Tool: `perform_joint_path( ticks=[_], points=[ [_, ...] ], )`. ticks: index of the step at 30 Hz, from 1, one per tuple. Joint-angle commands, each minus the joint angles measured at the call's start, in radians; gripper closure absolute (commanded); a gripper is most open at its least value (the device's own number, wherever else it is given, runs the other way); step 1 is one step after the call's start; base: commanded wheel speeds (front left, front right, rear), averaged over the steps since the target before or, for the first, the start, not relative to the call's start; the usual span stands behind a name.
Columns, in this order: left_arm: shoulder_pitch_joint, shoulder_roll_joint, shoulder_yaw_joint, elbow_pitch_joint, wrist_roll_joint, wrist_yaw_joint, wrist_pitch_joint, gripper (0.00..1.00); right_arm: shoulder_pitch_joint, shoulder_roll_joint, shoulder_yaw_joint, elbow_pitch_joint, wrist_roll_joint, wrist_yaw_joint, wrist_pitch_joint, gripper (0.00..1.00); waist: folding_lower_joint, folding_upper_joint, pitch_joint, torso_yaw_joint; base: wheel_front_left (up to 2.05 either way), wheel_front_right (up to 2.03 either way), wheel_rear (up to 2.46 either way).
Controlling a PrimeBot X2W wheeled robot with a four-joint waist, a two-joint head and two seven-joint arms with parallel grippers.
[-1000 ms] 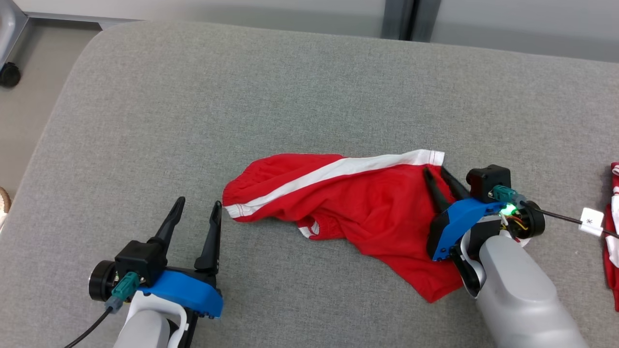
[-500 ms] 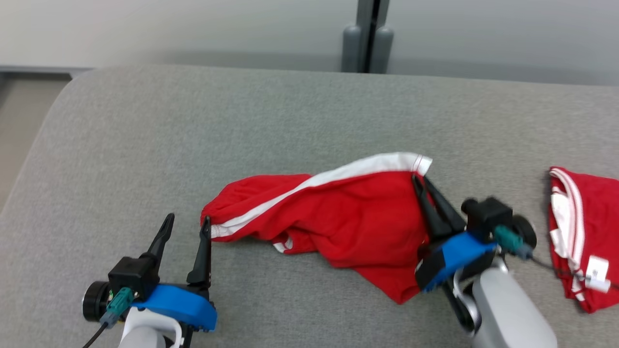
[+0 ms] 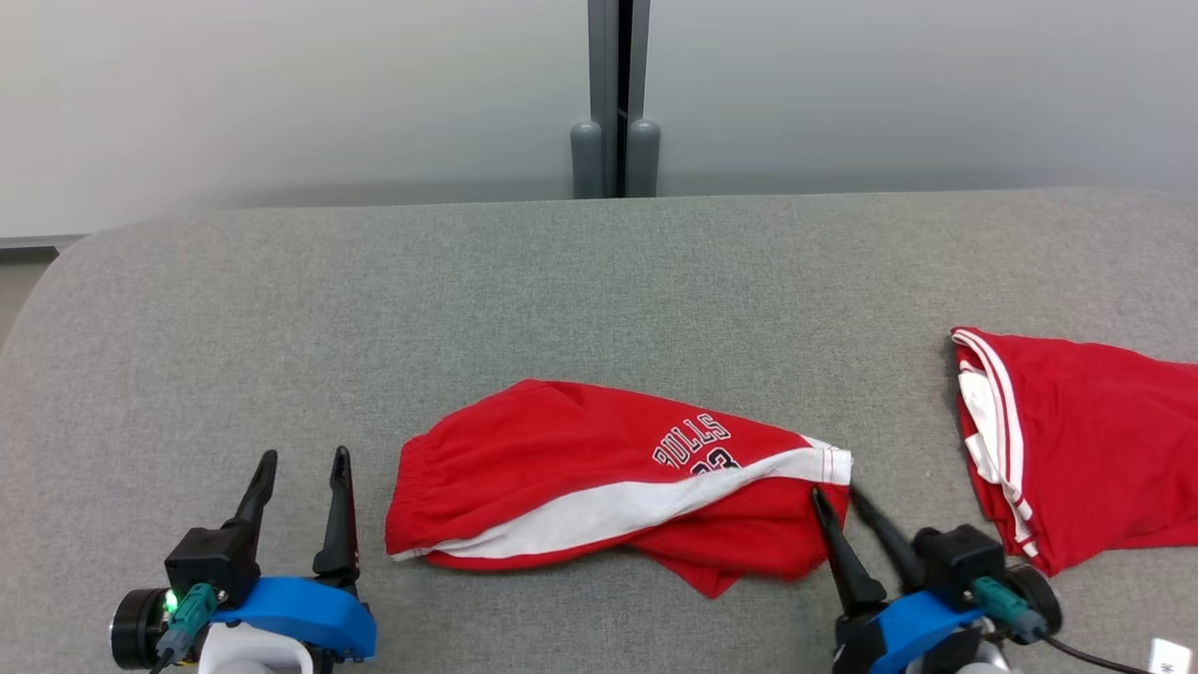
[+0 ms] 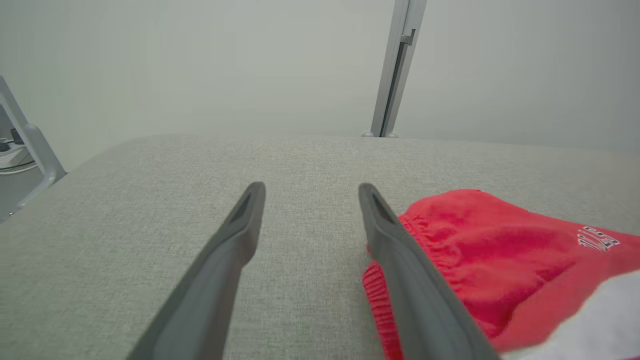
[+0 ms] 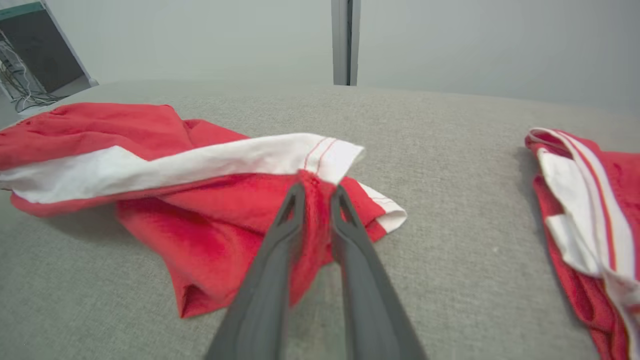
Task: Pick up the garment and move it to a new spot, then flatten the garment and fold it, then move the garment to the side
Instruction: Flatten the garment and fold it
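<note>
The red shorts (image 3: 562, 459) are lying crumpled across the lower middle of the head view on the grey padded surface (image 3: 524, 281). Their gathered waistband is pointing toward the lower left, and a broad white side stripe is running from that end up to the hem at the lower right, with tilted lettering reading "BULLS" showing just above the stripe. The right gripper (image 3: 836, 493) is sitting at the lower right of that view, its two dark fingers reaching up to the hem corner of the shorts. In the right wrist view its fingers (image 5: 267, 280) are rising from the bottom centre and clenching a bunched ridge of red fabric between their tips, just under the white hem edge, so the jaws are gripping the shorts with only cloth between them. The left gripper (image 3: 305, 455) is resting at the lower left of the head view, just beside the waistband end, its jaws standing wide apart and holding nothing. In the left wrist view its fingers (image 4: 400, 260) are framing bare grey surface at the centre, while the waistband is lying at the lower right, partly behind the right-hand finger. A second red garment (image 3: 1076, 431) with white trim is lying at the right edge of the head view, well apart from the shorts. Beyond the surface, a grey vertical post (image 3: 615, 94) is standing at the top centre against a pale wall.
</note>
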Motion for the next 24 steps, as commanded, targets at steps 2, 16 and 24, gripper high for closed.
perform_joint_path(
  ticks=[2,16,24],
  points=[
    [0.0,0.0,0.025,0.001,0.018,0.007,-0.005,0.0,-0.014,-0.004,-0.049,-0.001,-0.01,0.0,-0.014,0.0,0.0001,0.0,-0.008,-0.002,0.0,0.0,0.0],
    [0.036,-0.011,0.09,-0.044,0.074,0.006,-0.005,0.0,0.005,-0.004,-0.073,-0.194,0.071,0.0,-0.027,0.0,0.0001,0.0,-0.041,-0.015,0.0,0.0,0.0],
    [0.069,-0.023,0.05,-0.03,0.068,-0.001,-0.005,0.0,0.04,-0.004,-0.057,-0.182,0.09,0.0,-0.027,0.0,0.0001,0.0,-0.05,-0.018,0.0,0.0,0.0]
  ],
)
